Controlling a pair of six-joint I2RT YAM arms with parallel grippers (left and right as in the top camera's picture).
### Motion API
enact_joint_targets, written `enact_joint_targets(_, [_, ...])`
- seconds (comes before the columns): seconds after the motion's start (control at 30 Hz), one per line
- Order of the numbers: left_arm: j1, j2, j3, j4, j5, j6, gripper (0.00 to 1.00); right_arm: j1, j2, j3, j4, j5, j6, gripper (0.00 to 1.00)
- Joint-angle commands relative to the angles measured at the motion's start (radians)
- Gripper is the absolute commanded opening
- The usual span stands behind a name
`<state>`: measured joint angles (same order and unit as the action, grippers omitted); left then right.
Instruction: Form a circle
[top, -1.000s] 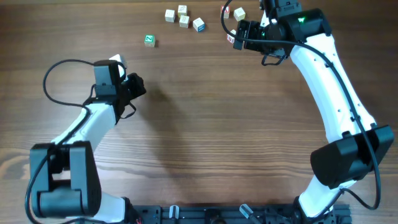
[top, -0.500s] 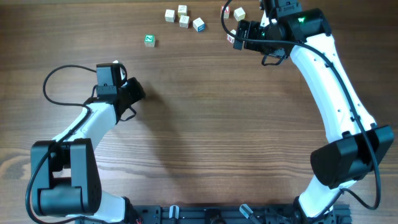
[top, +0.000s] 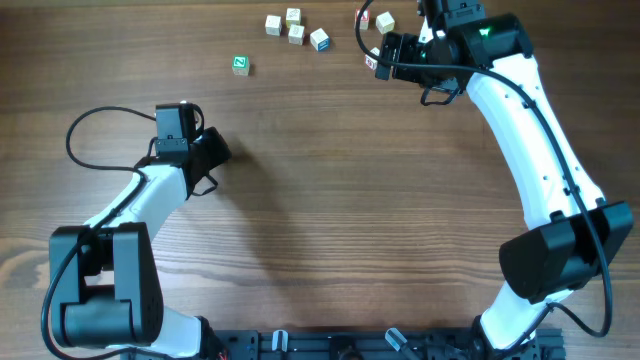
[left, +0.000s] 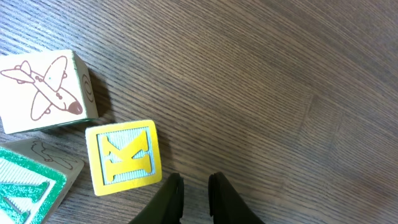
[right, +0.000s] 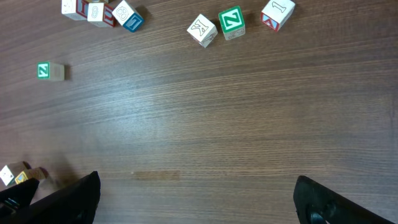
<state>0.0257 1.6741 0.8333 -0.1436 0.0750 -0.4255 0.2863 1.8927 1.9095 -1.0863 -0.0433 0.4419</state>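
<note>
The left end effector (left: 196, 198) hangs low over the bench (top: 330, 200). Its two fingers are a narrow slit apart, with bare wood between them and nothing clamped. Just beside them, to the left in the left wrist view, lies the circle (left: 106, 149), which counts three cubes and is no ring. One is a yellow K cube (left: 122, 157), nearest the fingers. One is a plane cube (left: 46, 93) above it. One is a green-edged cube (left: 22, 196), cut by the lower left corner of the picture. They sit close-packed in a short bend. Its long axis runs from that corner up the left edge, and the K lies face up, slightly turned.

Only this view shows their faces clearly. In the overhead view the left arm covers the spot. In the right wrist view they are tiny specks at the lower left edge.

Farther off lie eight loose cubes. There is a lone green cube (right: 50, 71), a cluster of four (right: 96, 11) and a trio (right: 231, 22). The right wrist view shows the trio whole, while overhead the right arm and its cable partly hide it.

The right end effector (right: 196, 180) has its fingers wide apart, holding nothing.
</note>
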Motion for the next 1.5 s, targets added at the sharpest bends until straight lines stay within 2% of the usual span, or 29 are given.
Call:
enact_joint_targets(0.0, [-0.004, 0.008, -0.002, -0.005, -0.017, -0.009, 0.18, 0.002, -0.009, 0.009, 0.002, 0.021, 0.005, 0.99])
enact_joint_targets(0.6, [-0.005, 0.007, -0.002, -0.033, -0.040, -0.010, 0.16, 0.002, -0.009, 0.009, 0.002, 0.021, 0.005, 1.00])
enact_joint_targets(0.77, [-0.005, 0.007, -0.002, 0.048, 0.100, -0.002, 0.13, 0.002, -0.009, 0.009, 0.002, 0.021, 0.006, 1.00])
enact_joint_targets(0.87, [-0.004, 0.007, -0.002, 0.103, 0.069, -0.003, 0.13, 0.002, -0.009, 0.009, 0.002, 0.021, 0.005, 1.00])
enact_joint_targets(1.1, [-0.004, 0.010, -0.002, 0.103, -0.018, -0.002, 0.13, 0.002, -0.009, 0.008, 0.002, 0.021, 0.006, 1.00])
enact_joint_targets(1.47, [-0.004, 0.053, -0.002, 0.118, -0.051, 0.003, 0.13, 0.002, -0.009, 0.009, 0.002, 0.021, 0.005, 1.00])
